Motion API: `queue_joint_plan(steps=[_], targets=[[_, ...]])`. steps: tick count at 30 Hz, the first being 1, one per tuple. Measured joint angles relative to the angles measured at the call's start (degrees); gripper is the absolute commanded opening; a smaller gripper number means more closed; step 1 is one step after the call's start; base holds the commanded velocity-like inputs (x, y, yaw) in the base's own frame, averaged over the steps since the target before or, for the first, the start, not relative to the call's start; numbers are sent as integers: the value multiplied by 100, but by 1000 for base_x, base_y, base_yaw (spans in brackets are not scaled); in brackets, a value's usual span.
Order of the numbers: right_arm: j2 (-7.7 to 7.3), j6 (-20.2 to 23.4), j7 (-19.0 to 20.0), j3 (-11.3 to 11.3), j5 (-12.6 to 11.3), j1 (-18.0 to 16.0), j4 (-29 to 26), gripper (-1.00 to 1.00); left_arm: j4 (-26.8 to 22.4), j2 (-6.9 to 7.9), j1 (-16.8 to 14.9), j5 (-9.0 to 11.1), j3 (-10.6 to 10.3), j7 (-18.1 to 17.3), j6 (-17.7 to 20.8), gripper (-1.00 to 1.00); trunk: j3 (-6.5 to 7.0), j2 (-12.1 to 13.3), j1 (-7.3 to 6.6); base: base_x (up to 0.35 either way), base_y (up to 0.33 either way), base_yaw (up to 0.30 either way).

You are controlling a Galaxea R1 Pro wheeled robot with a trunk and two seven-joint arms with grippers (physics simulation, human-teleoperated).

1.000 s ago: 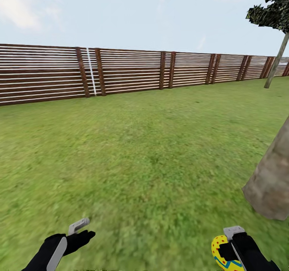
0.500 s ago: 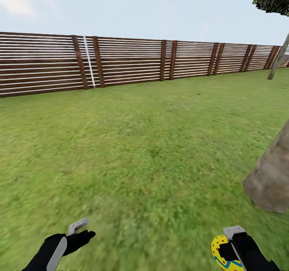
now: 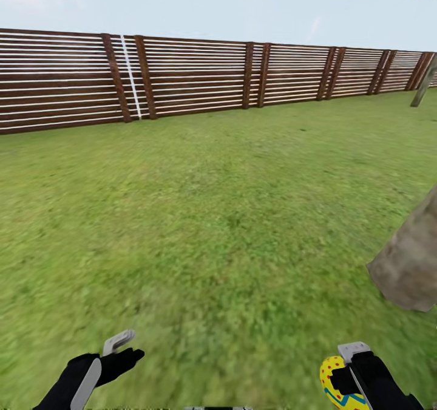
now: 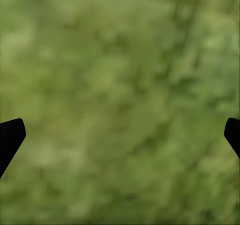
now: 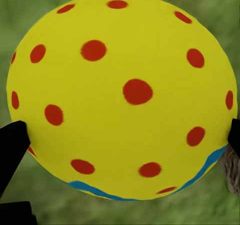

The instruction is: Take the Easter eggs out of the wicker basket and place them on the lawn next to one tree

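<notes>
Head view: left gripper [image 3: 121, 348] showing matte black housing with light grey side panel along forearm; one finger appearing as pale grey angled bracket, other as black tapered tip. Right gripper [image 3: 349, 367] showing black body, pale grey squared finger bracket at top, thin grey edge line running down casing. Wrist views: fingers [image 4: 10, 137] appearing as black wedge-shaped tips at frame edges; fingers [image 5: 12, 145] likewise black, blunt-cornered.

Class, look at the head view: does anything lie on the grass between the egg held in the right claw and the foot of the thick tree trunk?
Nothing visible does. The yellow red-dotted Easter egg sits in the right claw; only bare green lawn separates it from the thick pale grey-brown tree trunk.
</notes>
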Motion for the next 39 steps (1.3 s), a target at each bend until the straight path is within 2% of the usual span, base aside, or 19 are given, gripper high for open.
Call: queue_joint_plan(steps=[39], targets=[[9,-2,1,6,-8,0,9,-100,-3,0,0,-2,-3,0,1,100,-865,-52,100,0,0,0]])
